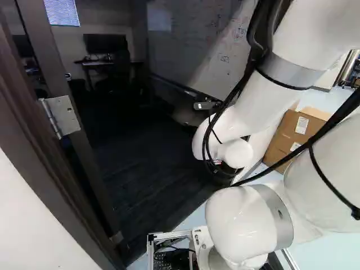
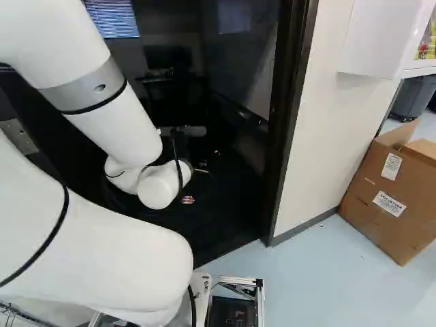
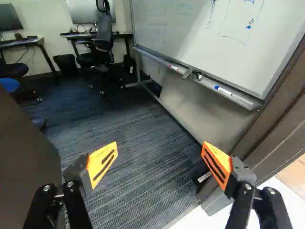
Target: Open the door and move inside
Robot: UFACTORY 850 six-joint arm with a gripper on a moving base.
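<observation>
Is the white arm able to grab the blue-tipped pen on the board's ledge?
Probably not from here: the pen looks too far ahead. Nothing seems to block the open end effector, though, so driving in might help.

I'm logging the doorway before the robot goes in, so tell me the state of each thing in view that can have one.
Door: standing open
Pincer: open, nothing gripped between its fingers
Cardboard box: top flaps raised
Whiteboard: marked with writing and drawing
Window blind: lowered, at least over the part that shows
Monitor: screen dark
</observation>
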